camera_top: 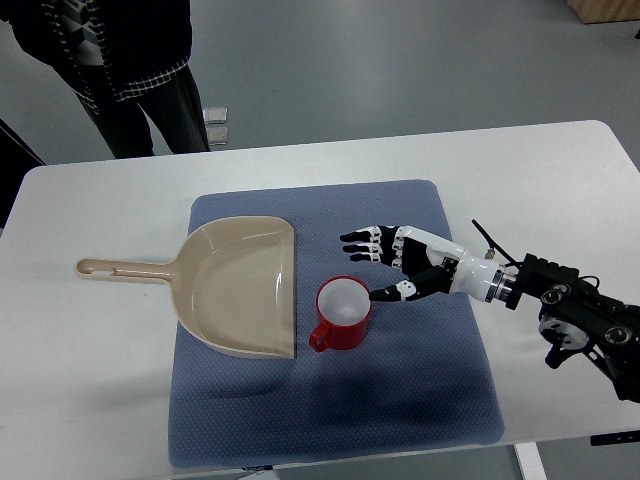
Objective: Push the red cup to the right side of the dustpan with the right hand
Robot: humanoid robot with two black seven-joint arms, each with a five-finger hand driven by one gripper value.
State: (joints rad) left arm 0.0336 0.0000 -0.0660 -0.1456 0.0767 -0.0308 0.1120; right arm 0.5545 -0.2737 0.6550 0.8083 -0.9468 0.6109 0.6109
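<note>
A red cup (341, 314) with a white inside stands upright on the blue mat (420, 390), its handle pointing to the lower left. A beige dustpan (235, 285) lies just left of it, handle out to the left, open edge facing the cup. My right hand (385, 266) reaches in from the right edge, fingers spread and holding nothing. Its thumb tip (382, 293) touches the cup's right rim, while the other fingers (362, 245) hover above and behind the cup. The left arm does not show.
The mat lies on a white table (90, 380). A person in dark trousers (150, 100) stands beyond the far left edge of the table. To the right of the cup, bare mat stretches under my forearm (470, 275).
</note>
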